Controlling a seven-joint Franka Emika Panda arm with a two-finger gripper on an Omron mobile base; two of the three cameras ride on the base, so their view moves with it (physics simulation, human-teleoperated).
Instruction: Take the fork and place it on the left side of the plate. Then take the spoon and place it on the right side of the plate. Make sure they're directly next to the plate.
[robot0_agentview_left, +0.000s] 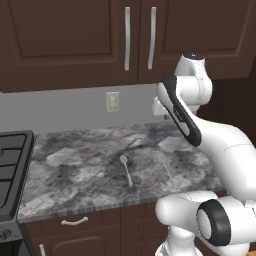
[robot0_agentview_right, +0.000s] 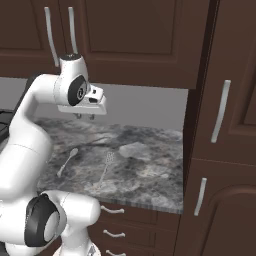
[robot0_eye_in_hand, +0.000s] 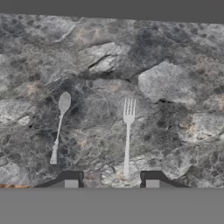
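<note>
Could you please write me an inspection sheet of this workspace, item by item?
Surface: grey marbled counter, level, with drawers beneath.
Fork: lying flat on the counter, tines toward the wall, untouched.
Spoon: lying flat beside the fork, apart from it, bowl toward the wall, nearer the stove.
Plate: nothing seen.
Clutter: nothing seen.
Gripper: held above the counter, pointing down, holding nothing; fingertips spread apart in the hand view.
Cables: nothing seen.
Surroundings: dark wooden cabinets above, wall outlet, stove at one end of the counter, tall cabinet at the other.
</note>
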